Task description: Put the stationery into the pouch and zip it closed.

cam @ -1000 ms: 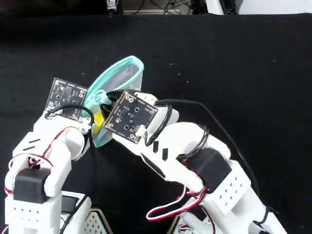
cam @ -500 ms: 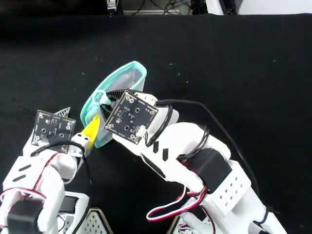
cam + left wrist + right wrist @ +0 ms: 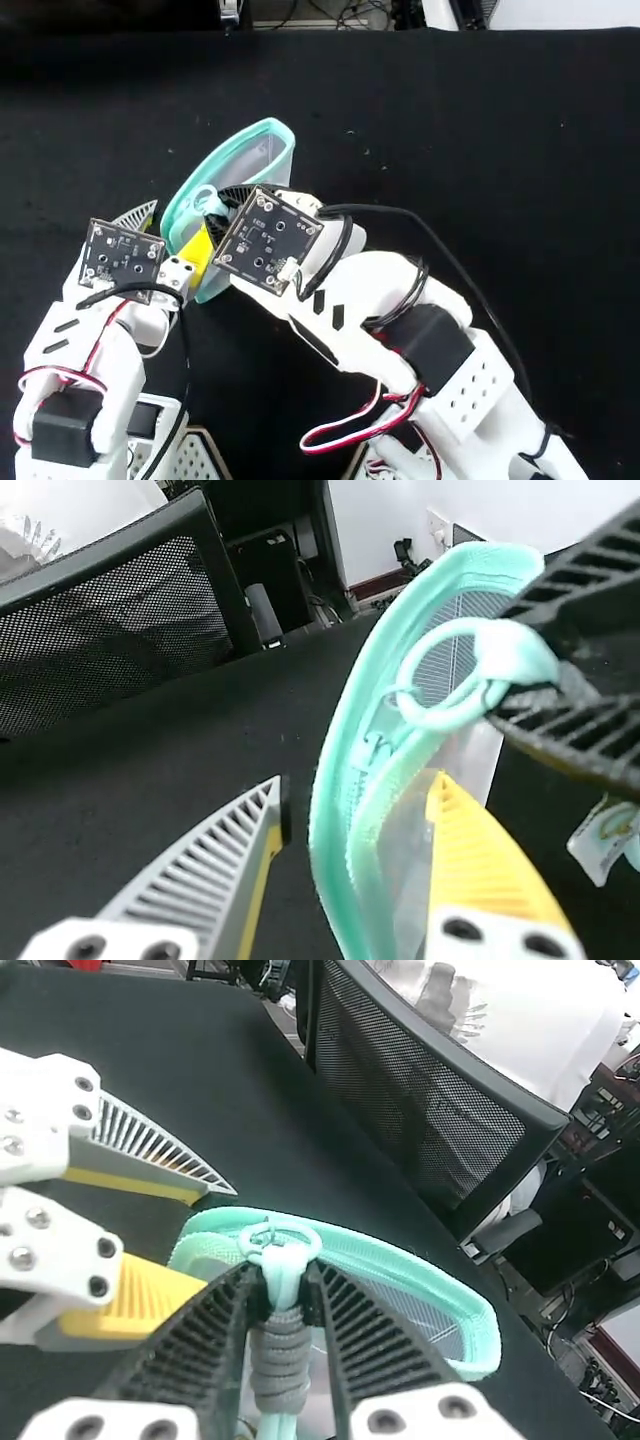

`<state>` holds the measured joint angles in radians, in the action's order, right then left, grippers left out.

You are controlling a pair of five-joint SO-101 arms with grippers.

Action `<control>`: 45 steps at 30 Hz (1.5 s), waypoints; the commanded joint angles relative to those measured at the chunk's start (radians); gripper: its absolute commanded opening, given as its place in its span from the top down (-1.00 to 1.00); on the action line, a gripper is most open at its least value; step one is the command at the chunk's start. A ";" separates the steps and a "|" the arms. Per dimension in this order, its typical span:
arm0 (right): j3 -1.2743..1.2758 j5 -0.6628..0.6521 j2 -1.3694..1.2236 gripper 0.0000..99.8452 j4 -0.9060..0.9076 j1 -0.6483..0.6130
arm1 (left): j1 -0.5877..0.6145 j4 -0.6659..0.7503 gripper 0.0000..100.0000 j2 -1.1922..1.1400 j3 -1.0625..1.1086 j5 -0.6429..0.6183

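A mint-green zip pouch with see-through walls point(image 3: 262, 150) is held up above the black cloth-covered table point(image 3: 480, 150), at about 10 o'clock from the table's middle, its length running from 1 o'clock down to 7 o'clock. The right gripper point(image 3: 280, 1272) comes in from 5 o'clock. Its black ribbed jaws are pinched tight on the mint cord pull with its small ring point(image 3: 283, 1355) at the pouch's 7 o'clock end, probably so the slider can be drawn along the zip. The left gripper point(image 3: 357, 780) sits at that same end with its jaws spread apart. The grey ribbed finger point(image 3: 215, 875) stands just outside the mint rim point(image 3: 335, 780) and the yellow finger point(image 3: 480, 865) lies against the clear wall on the other side. Straddling the edge like this looks meant to clamp the pouch and hold it fast, since soft fabric would otherwise slide or bunch when the pull is dragged. From the right wrist the rim reads as an open oval, so the zip seems largely undone. Whether the stationery is already inside cannot be told.
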<state>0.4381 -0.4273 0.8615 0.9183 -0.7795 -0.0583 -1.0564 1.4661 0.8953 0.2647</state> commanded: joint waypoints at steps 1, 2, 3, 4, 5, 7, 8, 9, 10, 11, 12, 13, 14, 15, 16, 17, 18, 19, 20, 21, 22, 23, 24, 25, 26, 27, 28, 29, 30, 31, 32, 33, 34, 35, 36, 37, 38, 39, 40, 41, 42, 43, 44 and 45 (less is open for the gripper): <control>-0.044 -0.008 -0.004 0.97 -0.025 -0.011 | -0.012 0.020 0.75 -0.034 -0.015 -0.012; -0.044 -0.008 -0.004 0.97 -0.025 -0.011 | -0.012 0.020 0.90 -0.038 -0.016 -0.014; -0.044 -0.008 -0.002 0.97 -0.023 -0.009 | -0.012 0.020 0.97 -0.049 -0.022 -0.023; -0.044 -0.008 -0.002 0.97 -0.023 -0.009 | -0.013 0.009 0.90 -0.058 -0.031 -0.038; -0.044 -0.008 -0.002 0.97 -0.023 -0.009 | -0.013 -0.003 0.90 -0.063 -0.045 -0.054; -0.044 -0.008 -0.002 0.97 -0.023 -0.009 | -0.013 -0.018 0.94 -0.071 -0.070 -0.068; -0.044 -0.008 -0.002 0.97 -0.023 -0.009 | -0.013 -0.028 0.93 -0.071 -0.081 -0.068; -0.044 -0.008 -0.002 0.97 -0.023 -0.009 | -0.013 -0.035 0.94 -0.072 -0.091 -0.068; -0.044 -0.008 -0.002 0.97 -0.023 -0.009 | -0.013 -0.044 0.95 -0.072 -0.102 -0.068; -0.044 -0.008 -0.001 0.97 -0.023 -0.009 | -0.013 -0.057 0.94 -0.071 -0.113 -0.068; -0.044 -0.008 -0.001 0.97 -0.023 -0.009 | -0.013 -0.071 0.94 -0.068 -0.124 -0.068; -0.044 -0.008 0.001 0.97 -0.023 -0.008 | -0.013 -0.086 0.94 -0.068 -0.137 -0.068; -0.044 -0.008 0.002 0.97 -0.023 -0.008 | -0.013 -0.106 0.94 -0.068 -0.156 -0.068; -0.045 -0.008 0.002 0.97 -0.023 -0.008 | -0.013 -0.127 0.94 -0.071 -0.176 -0.068; -0.045 -0.008 0.002 0.97 -0.023 0.000 | -0.013 -0.150 0.94 -0.074 -0.194 -0.068; -0.048 -0.008 0.002 0.97 -0.025 0.012 | -0.013 -0.170 0.94 -0.074 -0.208 -0.068; -0.050 -0.008 0.001 0.97 -0.026 0.026 | -0.013 -0.189 0.94 -0.074 -0.214 -0.064; -0.051 -0.005 0.001 0.97 -0.028 0.043 | -0.013 -0.206 0.94 -0.074 -0.216 -0.061; -0.056 0.000 0.001 0.97 -0.037 0.068 | -0.013 -0.218 0.94 -0.074 -0.216 -0.061; -0.061 0.002 0.001 0.97 -0.043 0.094 | -0.013 -0.229 0.94 -0.074 -0.216 -0.061; -0.061 0.008 0.002 0.98 -0.048 0.118 | -0.013 -0.239 0.94 -0.074 -0.216 -0.061; -0.065 0.026 0.002 0.98 -0.051 0.138 | -0.013 -0.242 0.94 -0.074 -0.216 -0.061; -0.068 0.048 0.002 0.98 -0.060 0.155 | -0.015 -0.250 0.94 -0.074 -0.216 -0.061; -0.070 0.068 0.002 0.98 -0.066 0.170 | -0.022 -0.255 0.94 -0.074 -0.216 -0.061; -0.071 0.081 0.001 0.98 -0.072 0.186 | -0.044 -0.256 0.94 -0.074 -0.216 -0.061; -0.070 0.089 -0.002 0.98 -0.081 0.199 | -0.070 -0.272 0.94 -0.074 -0.219 -0.061; -0.065 0.095 -0.002 0.98 -0.092 0.210 | -0.096 -0.287 0.94 -0.074 -0.222 -0.063; -0.061 0.101 -0.004 0.98 -0.101 0.218 | -0.122 -0.295 0.94 -0.074 -0.222 -0.064; -0.053 0.106 -0.004 0.98 -0.112 0.226 | -0.142 -0.301 0.94 -0.074 -0.220 -0.066; -0.045 0.110 -0.004 0.98 -0.126 0.233 | -0.156 -0.302 0.94 -0.074 -0.216 -0.066; -0.041 0.114 -0.004 0.98 -0.133 0.241 | -0.159 -0.304 0.94 -0.074 -0.216 -0.066; -0.038 0.114 -0.004 0.98 -0.140 0.245 | -0.159 -0.304 0.94 -0.074 -0.214 -0.066; -0.033 0.114 -0.004 0.98 -0.141 0.247 | -0.159 -0.304 0.94 -0.074 -0.214 -0.066; -0.027 0.114 -0.004 0.98 -0.146 0.245 | -0.159 -0.304 0.94 -0.074 -0.214 -0.063; -0.027 0.114 -0.002 0.97 -0.140 0.241 | -0.157 -0.301 0.94 -0.074 -0.214 -0.061; -0.027 0.114 0.001 0.97 -0.137 0.230 | -0.157 -0.298 0.94 -0.074 -0.214 -0.061; -0.028 0.114 0.004 0.97 -0.123 0.206 | -0.157 -0.296 0.94 -0.075 -0.214 -0.061; -0.039 0.109 0.005 0.93 -0.086 0.175 | -0.157 -0.296 0.94 -0.075 -0.214 -0.061; -0.061 0.112 0.004 0.86 -0.035 0.144 | -0.157 -0.296 0.94 -0.075 -0.214 -0.061; -0.084 0.112 -0.005 0.77 0.025 0.118 | -0.157 -0.296 0.94 -0.075 -0.214 -0.061; -0.101 0.109 -0.007 0.67 0.069 0.097 | -0.157 -0.296 0.94 -0.075 -0.214 -0.063; -0.114 0.107 -0.013 0.60 0.094 0.086 | -0.157 -0.296 0.94 -0.075 -0.214 -0.064; -0.130 0.107 -0.021 0.56 0.118 0.086 | -0.157 -0.296 0.94 -0.075 -0.214 -0.064; -0.147 0.107 -0.031 0.56 0.141 0.087 | -0.157 -0.295 0.94 -0.075 -0.214 -0.066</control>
<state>0.3767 -0.3230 0.8462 0.9966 -0.6736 -0.2010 -1.3571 1.4032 0.7234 0.2094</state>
